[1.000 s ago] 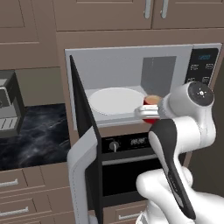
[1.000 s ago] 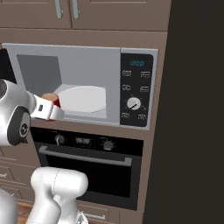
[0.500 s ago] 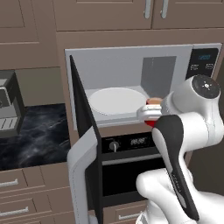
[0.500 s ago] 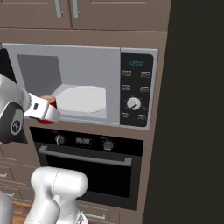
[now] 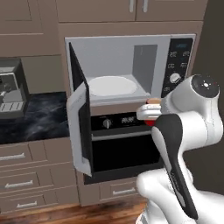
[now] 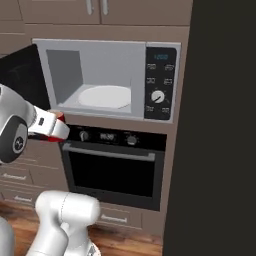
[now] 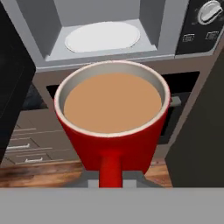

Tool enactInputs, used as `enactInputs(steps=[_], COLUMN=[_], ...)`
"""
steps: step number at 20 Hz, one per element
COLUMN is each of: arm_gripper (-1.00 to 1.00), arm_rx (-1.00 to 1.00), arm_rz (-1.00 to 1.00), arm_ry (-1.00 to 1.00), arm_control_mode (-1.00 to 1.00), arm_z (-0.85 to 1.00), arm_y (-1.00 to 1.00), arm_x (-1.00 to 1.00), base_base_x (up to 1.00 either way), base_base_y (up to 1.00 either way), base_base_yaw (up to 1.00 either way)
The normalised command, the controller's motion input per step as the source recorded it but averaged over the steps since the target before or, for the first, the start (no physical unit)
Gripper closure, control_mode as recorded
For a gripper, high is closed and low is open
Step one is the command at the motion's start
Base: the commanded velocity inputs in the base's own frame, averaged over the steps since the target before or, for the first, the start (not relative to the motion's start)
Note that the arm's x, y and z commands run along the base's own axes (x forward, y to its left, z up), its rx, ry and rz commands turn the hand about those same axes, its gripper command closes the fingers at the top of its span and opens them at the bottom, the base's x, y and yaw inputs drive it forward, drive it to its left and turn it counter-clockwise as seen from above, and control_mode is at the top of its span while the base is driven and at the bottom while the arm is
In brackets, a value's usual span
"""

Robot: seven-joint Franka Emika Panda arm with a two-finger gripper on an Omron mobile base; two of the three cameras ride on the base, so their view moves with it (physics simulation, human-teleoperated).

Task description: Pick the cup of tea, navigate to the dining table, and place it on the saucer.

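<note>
Hand view: the cup of tea (image 7: 113,118), a red mug brim-full of light brown liquid, sits upright at centre, its handle pointing to 6 o'clock where the claw (image 7: 111,177) is clamped on it, jaws drawn tight. At 12 o'clock stands the open microwave (image 7: 103,26) with a white round plate (image 7: 103,36) on its floor; its control dial (image 7: 209,11) lies at 2 o'clock.

Left base view: the cup's rim (image 5: 153,102) shows at 3 o'clock of the microwave door (image 5: 79,124), in front of the oven (image 5: 122,144), clear of the microwave cavity. A dark marble tabletop (image 5: 33,116) lies at 9 o'clock.

Right base view: the red cup (image 6: 59,117) peeks out beside the white hand at 9 o'clock.
</note>
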Motion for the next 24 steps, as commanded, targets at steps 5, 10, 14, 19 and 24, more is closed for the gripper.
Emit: enactInputs(steps=[5,10,14,19,24], arm_gripper=[1.00,1.00,1.00,1.00,1.00], arm_rx=[0.00,0.00,0.00,0.00,0.00], arm_rz=[0.00,0.00,0.00,0.00,0.00], arm_ry=[0.00,0.00,0.00,0.00,0.00], arm_control_mode=[1.00,1.00,1.00,1.00,1.00], arm_z=[0.00,0.00,0.00,0.00,0.00], arm_y=[0.00,0.00,0.00,0.00,0.00], arm_x=[0.00,0.00,0.00,0.00,0.00], base_base_x=[-1.00,-0.85,-0.69,-0.31,-0.12], base_base_y=[-0.22,-0.38,-0.28,-0.03,0.00], base_base_yaw=[0.21,0.48,0.87,1.00,1.00])
